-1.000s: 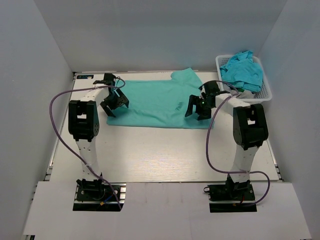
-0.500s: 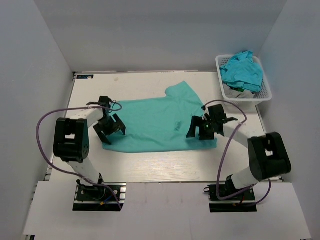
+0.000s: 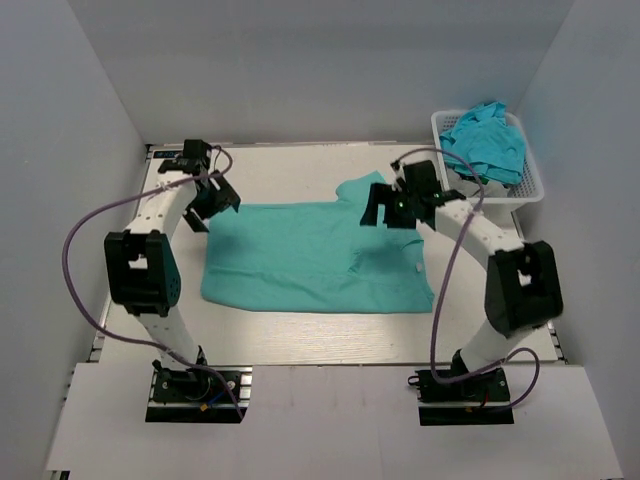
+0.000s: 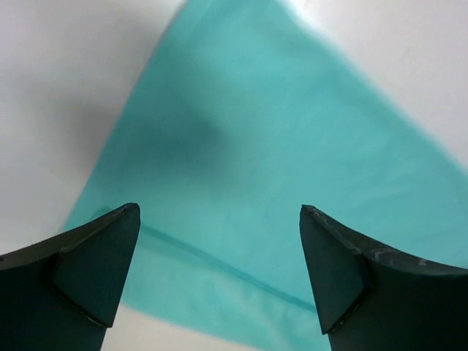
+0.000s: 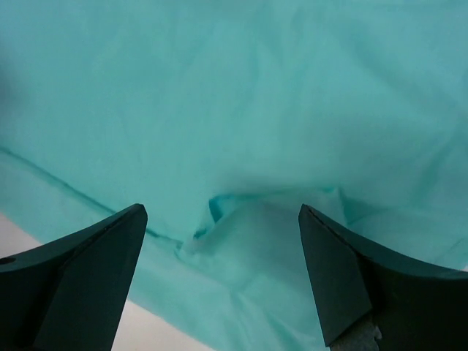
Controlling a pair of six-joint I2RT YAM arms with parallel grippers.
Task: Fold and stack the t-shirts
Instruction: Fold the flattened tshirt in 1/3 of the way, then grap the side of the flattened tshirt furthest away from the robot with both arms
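A teal t-shirt (image 3: pixel 310 255) lies spread flat on the white table, a sleeve sticking up at its far right and a small white label (image 3: pixel 419 268) near its right edge. My left gripper (image 3: pixel 208 205) is open and empty above the shirt's far left corner; its wrist view shows the hem (image 4: pixel 241 274) between the fingers. My right gripper (image 3: pixel 385 212) is open and empty above the far right sleeve; its wrist view shows a wrinkled fold (image 5: pixel 241 219) of fabric below. More turquoise t-shirts (image 3: pixel 487 140) are heaped in the white basket (image 3: pixel 533 187).
The white lattice basket stands at the table's far right corner against the wall. Grey walls close in the table on three sides. Purple cables loop from both arms over the table's sides.
Both grippers pulled the shirt toward the near edge, let go and swung back to its far corners. The shirt now lies flat and nearer the front.
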